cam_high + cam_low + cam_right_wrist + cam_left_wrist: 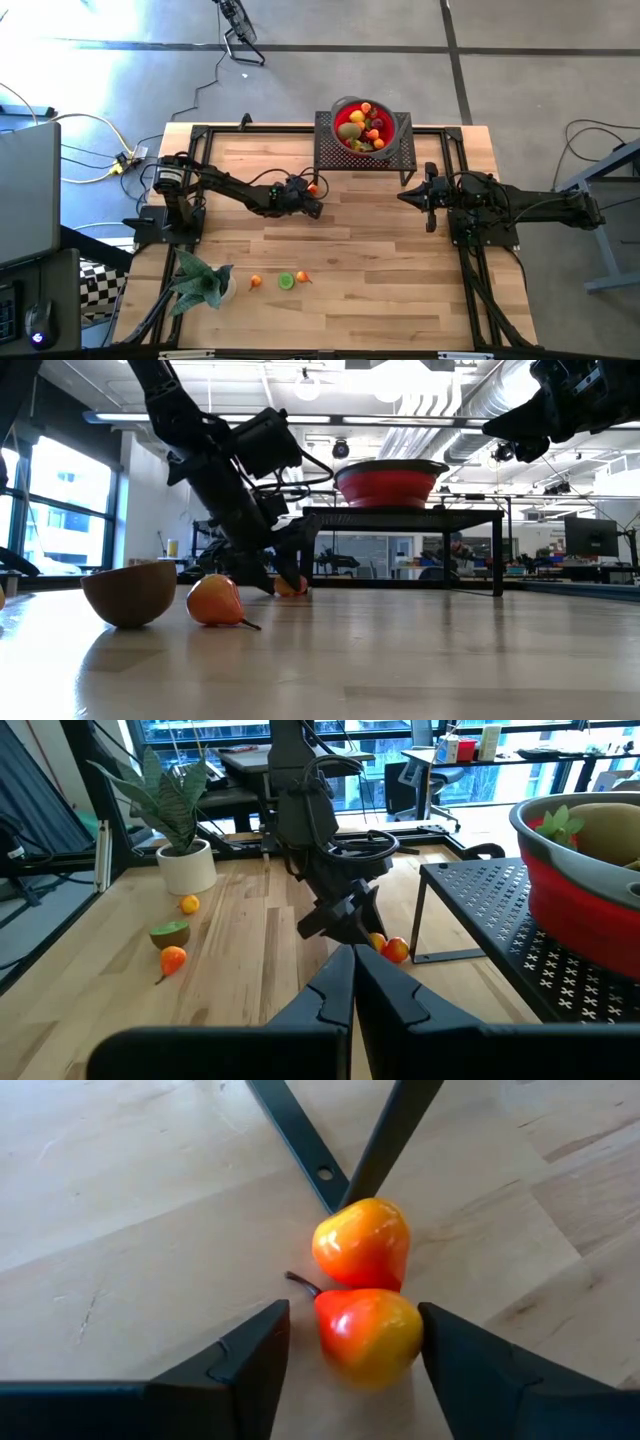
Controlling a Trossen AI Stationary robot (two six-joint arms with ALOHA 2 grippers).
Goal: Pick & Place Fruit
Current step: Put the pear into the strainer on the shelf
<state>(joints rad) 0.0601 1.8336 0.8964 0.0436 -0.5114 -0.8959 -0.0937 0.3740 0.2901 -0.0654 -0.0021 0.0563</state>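
The left hand (350, 1350) is down on the wooden tabletop (380, 270) just beside the black mesh stand (362, 152), its fingers (250, 1360) apart around a red-and-yellow pear (368, 1335) that touches a second pear (362, 1242) by the stand's leg. The right hand (352, 982) hangs above the tabletop near the stand's other side, fingers together. On the stand sits the red bowl (395, 130) full of fruit; farther from the stand, a halved kiwi (286, 281), a small orange (256, 282) and another pear (302, 277) lie beside the potted plant (200, 282)

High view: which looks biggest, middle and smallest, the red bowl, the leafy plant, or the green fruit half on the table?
1. Red bowl
2. Leafy plant, nearly as big
3. Green fruit half, tiny
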